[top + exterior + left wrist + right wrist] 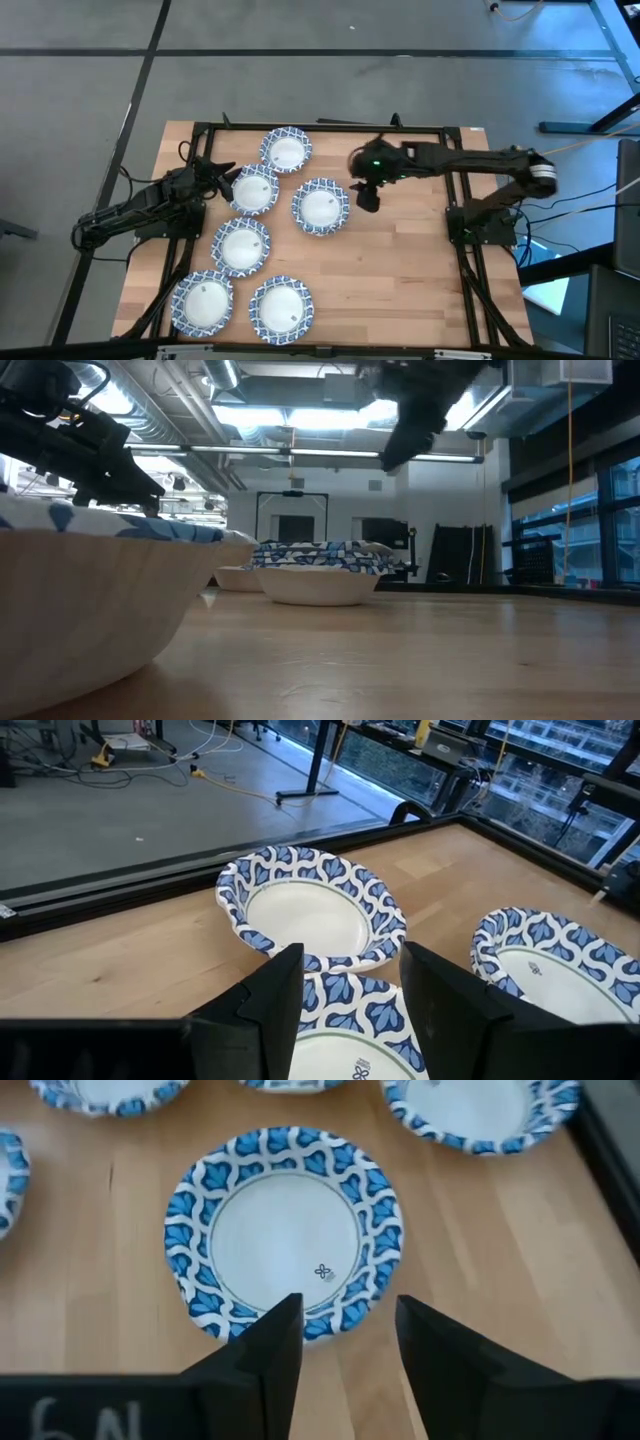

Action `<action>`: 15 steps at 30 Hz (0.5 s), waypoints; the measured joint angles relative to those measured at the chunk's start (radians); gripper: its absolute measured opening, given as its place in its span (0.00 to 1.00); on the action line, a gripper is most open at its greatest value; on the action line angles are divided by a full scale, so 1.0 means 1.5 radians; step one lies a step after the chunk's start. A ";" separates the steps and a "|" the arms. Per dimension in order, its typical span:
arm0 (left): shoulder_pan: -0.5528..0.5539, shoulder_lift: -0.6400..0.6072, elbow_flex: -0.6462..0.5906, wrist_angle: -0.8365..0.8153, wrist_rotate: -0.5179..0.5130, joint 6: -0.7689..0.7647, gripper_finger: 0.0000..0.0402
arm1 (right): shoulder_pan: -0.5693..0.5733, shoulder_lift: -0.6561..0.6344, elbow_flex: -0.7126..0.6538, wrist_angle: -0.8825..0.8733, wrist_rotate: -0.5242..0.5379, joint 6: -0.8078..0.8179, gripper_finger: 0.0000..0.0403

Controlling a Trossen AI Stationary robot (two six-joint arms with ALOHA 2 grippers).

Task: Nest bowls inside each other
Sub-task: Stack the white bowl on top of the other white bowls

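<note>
**Six bowls laid out singly, one arm at each of two rims**

Six small round paper bowls, white inside with a blue-and-white patterned rim band, show from above, all lying singly on the light wooden table (400,260); none is nested yet. The right gripper (367,196) hangs just beside the right edge of the central bowl (321,206). The left gripper (226,178) sits at the left edge of the upper-left bowl (253,189).

At table height, the right arm hangs well above the wood, so a descent comes first.

Past the left wrist, the fingers (270,1005) stand apart, empty, framing the far rim of the bowl below, with the farthest bowl (312,905) straight ahead.

Past the right wrist, the fingers (275,1345) are spread and hold nothing, bracketing the near rim of the central bowl (285,1230). That rim probably lies directly beneath them, though height is hard to judge.
</note>
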 joint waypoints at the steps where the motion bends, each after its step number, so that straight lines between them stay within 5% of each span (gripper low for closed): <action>1: 0.000 0.000 0.000 0.000 0.000 0.002 0.40 | -0.003 -0.026 -0.033 0.028 0.000 0.008 0.40; 9: 0.000 0.000 0.000 0.015 0.030 0.082 0.40 | -0.022 -0.190 -0.283 0.342 0.001 0.087 0.40; 15: 0.000 0.037 0.000 0.085 0.077 0.156 0.40 | -0.037 -0.240 -0.379 0.498 0.002 0.124 0.40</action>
